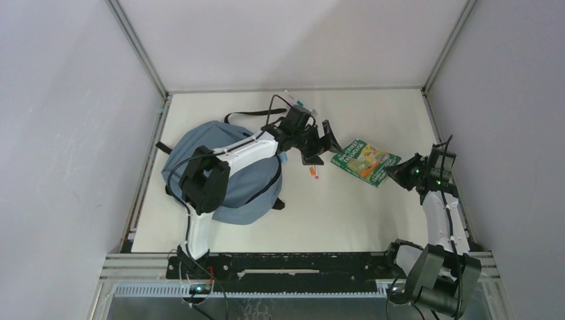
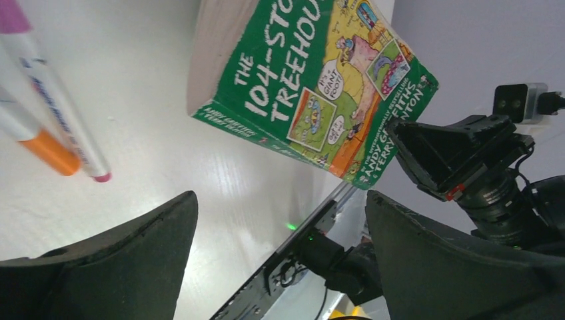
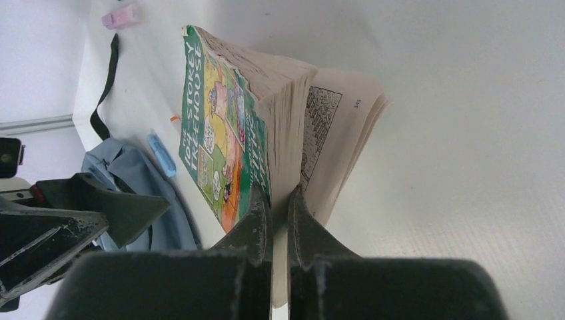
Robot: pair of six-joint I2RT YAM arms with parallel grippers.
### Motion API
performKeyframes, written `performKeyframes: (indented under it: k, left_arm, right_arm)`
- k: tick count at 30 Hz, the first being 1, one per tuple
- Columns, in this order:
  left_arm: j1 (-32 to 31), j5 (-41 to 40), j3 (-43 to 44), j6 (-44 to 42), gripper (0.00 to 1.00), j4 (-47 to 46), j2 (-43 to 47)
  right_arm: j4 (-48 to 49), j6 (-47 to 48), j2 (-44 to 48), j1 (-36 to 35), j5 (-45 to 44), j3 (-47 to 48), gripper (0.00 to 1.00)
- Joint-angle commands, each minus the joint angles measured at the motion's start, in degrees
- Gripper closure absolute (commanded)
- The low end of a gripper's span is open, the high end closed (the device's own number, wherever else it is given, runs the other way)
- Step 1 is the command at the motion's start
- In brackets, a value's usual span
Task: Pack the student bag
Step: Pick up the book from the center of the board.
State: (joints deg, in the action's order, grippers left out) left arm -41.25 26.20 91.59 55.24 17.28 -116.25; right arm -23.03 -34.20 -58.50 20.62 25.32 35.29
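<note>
The right gripper (image 3: 280,200) clamps the green paperback book (image 1: 365,161) at its edge, pages splaying. The left gripper (image 1: 322,148), fingers apart, should steady it towards the soft slate-blue fabric backpack (image 1: 250,190).

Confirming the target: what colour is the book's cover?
The book is green with yellow cartoon panels, white title; clearest from left wrist.

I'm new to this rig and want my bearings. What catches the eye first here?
The green paperback book, right of centre, stands out, its pages fanning where the right claw is shut on one corner. The slate-blue student bag fills the left of the table. The left arm reaches over it, and the left claw is open between bag and book.
</note>
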Motion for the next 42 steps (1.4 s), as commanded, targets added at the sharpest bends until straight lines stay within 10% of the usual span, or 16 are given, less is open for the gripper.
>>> performKeyframes:
  k: [1, 23, 28, 34, 38, 42]
  left_arm:
    - [-1.86, 0.6, -0.17, 6.22, 0.0, -5.53, -0.81]
    - [-2.92, 1.52, 3.74, 19.97, 0.13, -19.58, -12.78]
    - [-2.55, 0.22, 6.29, 19.98, 0.3, -19.48, -14.01]
    - [-1.7, -0.61, 4.86, 19.52, 0.78, -19.79, -11.33]
    - [-0.33, -0.4, 1.31, 19.85, 1.0, -24.78, -6.32]
    - [1.62, 0.86, -2.69, 21.32, 1.0, -31.42, -1.61]
  right_arm:
    - [3.25, -1.69, 2.25, 0.54, 3.36, 1.0, 1.0]
    - [2.76, -2.91, 3.11, 1.17, 6.93, 1.01, 1.0]
    - [1.45, -2.33, 3.12, 1.17, 7.18, 0.92, 1.0]
    - [0.97, -0.42, 2.56, 1.79, 9.94, 0.2, 1.0]
    - [0.5, -0.73, 1.76, 2.5, 10.99, -0.19, 0.24]
    - [0.43, -2.83, 2.47, 3.78, 13.09, -0.67, 0.0]
